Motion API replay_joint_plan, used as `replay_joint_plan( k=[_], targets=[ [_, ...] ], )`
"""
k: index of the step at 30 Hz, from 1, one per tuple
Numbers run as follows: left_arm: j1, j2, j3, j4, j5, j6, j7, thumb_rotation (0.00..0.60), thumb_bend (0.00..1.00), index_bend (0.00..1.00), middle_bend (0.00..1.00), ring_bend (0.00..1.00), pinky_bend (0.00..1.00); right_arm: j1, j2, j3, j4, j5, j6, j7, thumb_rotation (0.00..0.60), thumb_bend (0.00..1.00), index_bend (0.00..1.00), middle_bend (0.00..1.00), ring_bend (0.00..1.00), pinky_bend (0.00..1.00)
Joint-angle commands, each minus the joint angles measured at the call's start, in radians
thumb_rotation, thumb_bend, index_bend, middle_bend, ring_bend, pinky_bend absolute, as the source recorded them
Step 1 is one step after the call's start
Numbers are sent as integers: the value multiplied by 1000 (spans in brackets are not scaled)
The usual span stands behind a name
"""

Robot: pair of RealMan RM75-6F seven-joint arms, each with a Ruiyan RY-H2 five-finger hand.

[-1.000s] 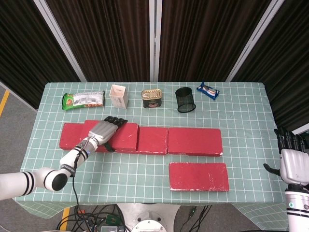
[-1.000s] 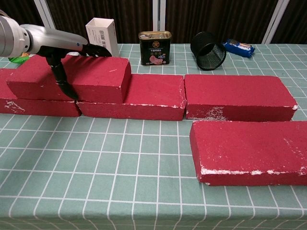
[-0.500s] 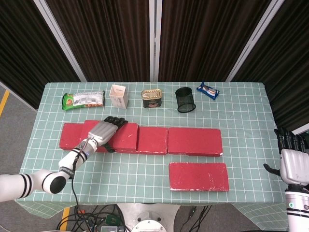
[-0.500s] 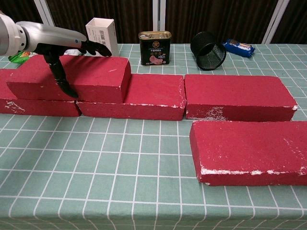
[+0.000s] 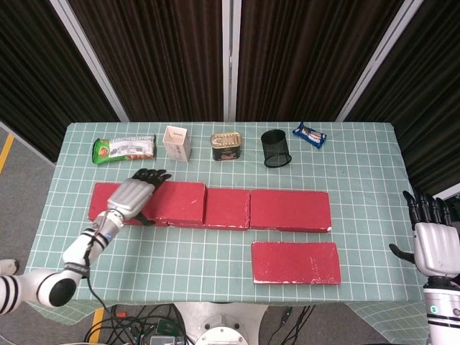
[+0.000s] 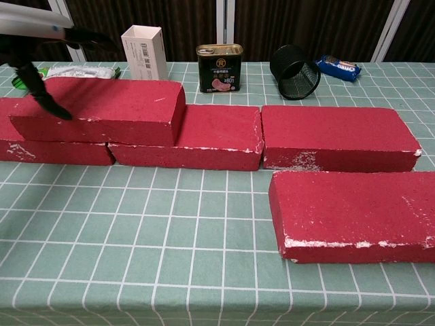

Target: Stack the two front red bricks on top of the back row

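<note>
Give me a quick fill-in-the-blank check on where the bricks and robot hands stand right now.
1. The stacked brick lies on the ____ end of the back row.
2. The number of red bricks still lying alone at the front is ____.
3. The remaining front brick lies nearer the ____ robot hand.
4. The left robot hand, fingers spread, holds ____.

Missing words: left; one; right; nothing

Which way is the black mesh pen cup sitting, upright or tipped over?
Tipped. In the chest view the mesh cup leans on its side, its open mouth facing the lower right.
</note>
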Motion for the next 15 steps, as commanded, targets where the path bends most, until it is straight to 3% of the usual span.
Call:
replay_joint_plan(
  k=[1,7,11,15],
  targets=[
    [178,86,72,-67,126,213,-28,600,3,0,0,0,0,-8,27,-26,-41,-64,9,-9,600,0,0,0,0,0],
    [416,139,167,-46,302,455,-128,600,3,0,0,0,0,15,67,-102,-133,-218,-75,3,600,0,0,0,0,0],
    [508,135,200,-13,363,506,-177,600,3,0,0,0,0,42,58,-134,-179,-261,-153,-57,600,0,0,0,0,0],
    [561,121,200,31,397,518,-226,600,2,0,0,0,0,71,9,-169,-201,-242,-259,-121,600,0,0,0,0,0]
  ],
)
